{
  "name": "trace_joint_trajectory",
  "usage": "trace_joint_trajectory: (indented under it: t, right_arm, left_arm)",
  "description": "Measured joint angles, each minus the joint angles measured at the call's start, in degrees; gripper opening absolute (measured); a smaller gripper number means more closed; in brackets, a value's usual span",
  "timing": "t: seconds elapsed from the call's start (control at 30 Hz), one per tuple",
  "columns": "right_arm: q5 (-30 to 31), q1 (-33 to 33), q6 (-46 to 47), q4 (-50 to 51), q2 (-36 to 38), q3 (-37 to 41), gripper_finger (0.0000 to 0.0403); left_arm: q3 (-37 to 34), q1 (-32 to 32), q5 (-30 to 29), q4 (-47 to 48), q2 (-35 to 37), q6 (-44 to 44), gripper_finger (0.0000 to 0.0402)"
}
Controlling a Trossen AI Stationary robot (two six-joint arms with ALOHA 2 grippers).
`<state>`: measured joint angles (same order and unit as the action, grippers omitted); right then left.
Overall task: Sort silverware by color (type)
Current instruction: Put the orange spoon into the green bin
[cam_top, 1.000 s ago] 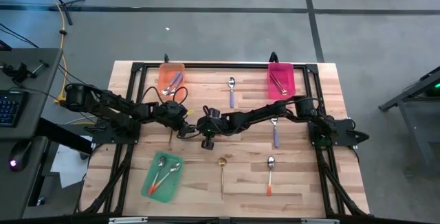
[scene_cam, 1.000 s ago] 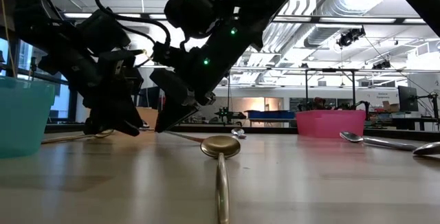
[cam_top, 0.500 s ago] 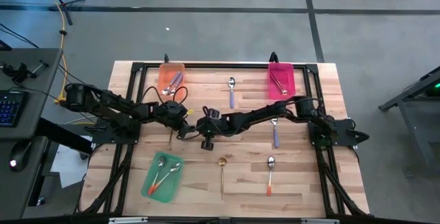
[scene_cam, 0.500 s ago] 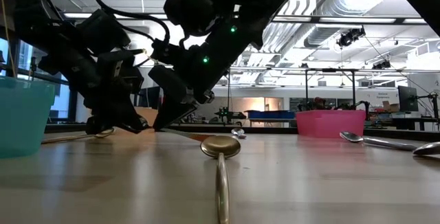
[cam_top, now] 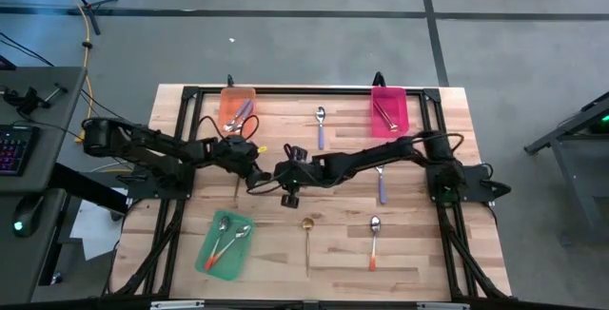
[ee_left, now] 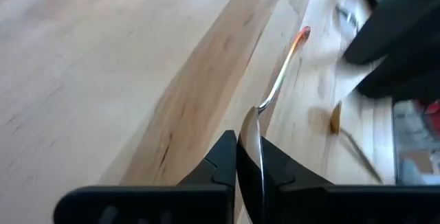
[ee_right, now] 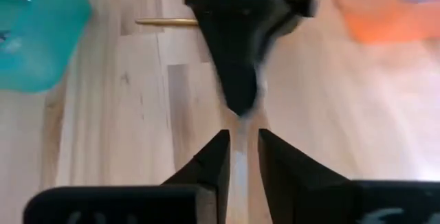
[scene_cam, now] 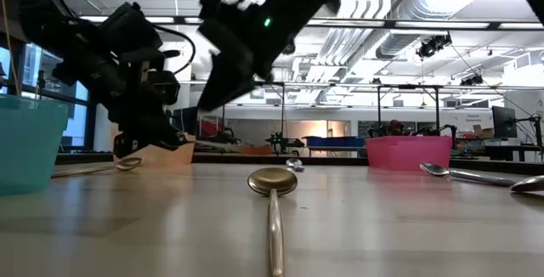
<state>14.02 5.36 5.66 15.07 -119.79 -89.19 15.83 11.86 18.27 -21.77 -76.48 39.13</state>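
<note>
My left gripper (cam_top: 255, 174) is at the table's middle, shut on a spoon with a silver bowl and an orange-red handle (ee_left: 278, 80). My right gripper (cam_top: 274, 176) faces it from the right, open and empty, higher above the table (scene_cam: 212, 98); its wrist view (ee_right: 242, 141) looks at the left gripper's fingers. One gold spoon (cam_top: 307, 234) lies flat on the wood toward the near edge, and another (cam_top: 236, 191) lies under the left arm. An orange-handled spoon (cam_top: 374, 243) and two purple-handled spoons (cam_top: 321, 127) (cam_top: 382, 186) lie flat on the table. My left gripper pinches the spoon's silver bowl (ee_left: 251, 131) edge-on between its two fingers (ee_left: 223, 152). The handle runs straight out past the fingertips to its orange-red tip (ee_left: 302, 35). The fingers come in low and slanting from the table's left, and the spoon sits just above the wood.
An orange tray (cam_top: 237, 108) at the far left holds purple-handled spoons. A pink tray (cam_top: 388, 112) at the far right holds spoons. A green tray (cam_top: 225, 243) at the near left holds orange-handled spoons. A black frame runs round the table.
My right gripper has risen from just above the table beside the spoon's handle and now stands well above it. My left gripper has lifted a little with the spoon.
</note>
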Motion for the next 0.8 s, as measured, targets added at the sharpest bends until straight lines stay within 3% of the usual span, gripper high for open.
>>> trace_joint_trajectory:
  t: [0.27, 0.53, 0.8]
  right_arm:
    - [14.2, 2.8, -4.2, 11.9, 5.6, 0.0, 0.0005]
    - [17.5, 3.5, -4.1, 15.3, 5.8, 0.0, 0.0001]
    - [17.9, 3.8, -3.7, 16.0, 5.8, 0.0, 0.0]
  left_arm:
    - [11.7, -4.0, 0.9, 32.5, 10.4, -11.5, 0.0005]
    - [30.7, -13.9, 0.4, 66.5, 16.2, -19.0, 0.0005]
    - [45.3, -27.4, 0.4, 86.1, 15.5, -26.5, 0.0005]
